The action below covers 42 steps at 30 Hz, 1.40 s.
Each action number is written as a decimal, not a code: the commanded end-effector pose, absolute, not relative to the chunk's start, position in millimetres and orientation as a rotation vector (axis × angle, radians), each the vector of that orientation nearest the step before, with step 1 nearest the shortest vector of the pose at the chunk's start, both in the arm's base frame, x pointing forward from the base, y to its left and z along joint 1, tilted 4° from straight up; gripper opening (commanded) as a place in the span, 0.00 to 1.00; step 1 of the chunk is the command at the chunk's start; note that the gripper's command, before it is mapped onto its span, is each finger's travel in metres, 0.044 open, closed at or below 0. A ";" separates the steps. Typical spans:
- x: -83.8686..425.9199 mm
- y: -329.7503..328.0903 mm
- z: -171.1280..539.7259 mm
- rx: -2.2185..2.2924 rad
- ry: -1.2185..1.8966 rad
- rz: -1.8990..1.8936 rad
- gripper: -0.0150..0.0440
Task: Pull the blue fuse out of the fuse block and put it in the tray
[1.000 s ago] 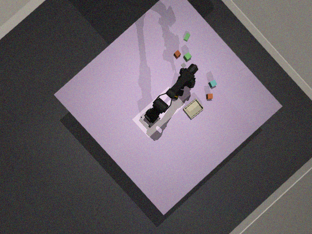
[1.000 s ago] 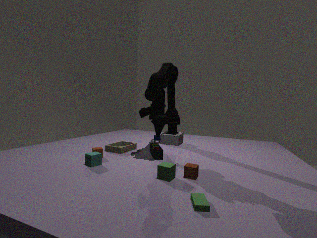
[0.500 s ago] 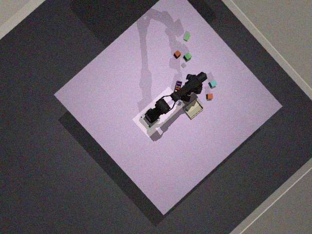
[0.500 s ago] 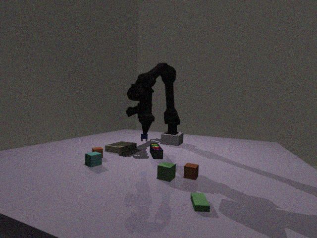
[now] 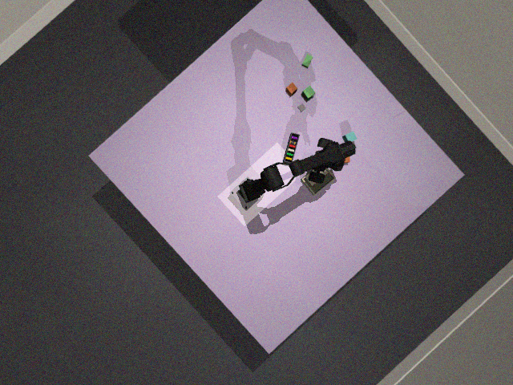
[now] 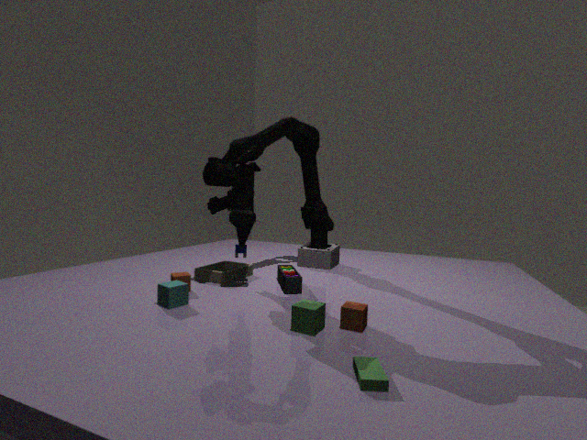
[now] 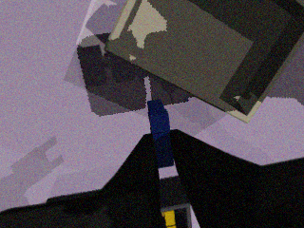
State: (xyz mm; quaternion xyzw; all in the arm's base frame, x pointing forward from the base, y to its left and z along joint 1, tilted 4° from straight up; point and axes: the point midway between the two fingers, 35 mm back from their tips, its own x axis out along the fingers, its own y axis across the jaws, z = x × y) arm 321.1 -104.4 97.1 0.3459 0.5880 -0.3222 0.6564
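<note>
My gripper (image 6: 241,244) (image 7: 161,140) is shut on the blue fuse (image 6: 240,250) (image 7: 159,114), which hangs upright below the fingertips in the exterior view, above the table and higher than the tray (image 6: 208,276) (image 7: 119,29) (image 5: 325,188). In the wrist view the tray lies just beyond the fuse. The fuse block (image 6: 293,287) (image 7: 175,191) stands apart from the fuse, with purple, red, white, green and yellow fuses in it. In the top view the arm hides the gripper and the blue fuse.
A teal block (image 5: 349,136) (image 6: 172,293) and an orange block (image 5: 347,160) (image 6: 181,280) stand near the tray. A green block (image 5: 308,92) (image 6: 308,317), another orange block (image 5: 291,88) (image 6: 353,316) and a flat green block (image 5: 307,60) (image 6: 371,376) lie beyond the fuse block.
</note>
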 end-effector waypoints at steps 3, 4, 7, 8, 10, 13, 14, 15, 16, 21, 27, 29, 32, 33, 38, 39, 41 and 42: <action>313.6 -132.7 97.3 0.785 1.335 -0.724 0.25; 311.9 -138.2 97.2 0.784 1.334 -0.725 0.25; 306.0 -154.5 97.1 0.783 1.333 -0.725 0.25; 303.9 -159.9 97.1 0.783 1.333 -0.726 0.25; 299.7 -169.6 97.0 0.782 1.332 -0.726 0.25; 298.2 -173.2 96.7 0.782 1.332 -0.726 0.25; 298.3 -173.2 96.0 0.782 1.332 -0.726 0.25; 298.5 -173.3 94.7 0.782 1.332 -0.726 0.25; 298.7 -173.3 93.0 0.782 1.332 -0.726 0.25; 299.8 -173.6 85.0 0.782 1.332 -0.726 0.25; 300.9 -173.8 75.4 0.782 1.332 -0.726 0.25; 301.2 -173.8 72.1 0.782 1.332 -0.726 0.25; 301.6 -173.8 67.3 0.782 1.332 -0.726 0.25; 301.7 -173.8 65.7 0.782 1.332 -0.726 0.25; 302.1 -173.7 58.1 0.782 1.332 -0.726 0.25; 302.1 -173.7 57.3 0.782 1.332 -0.726 0.25; 301.5 -174.6 60.8 0.778 1.332 -0.733 0.34; 301.5 -174.6 60.8 0.778 1.332 -0.733 0.39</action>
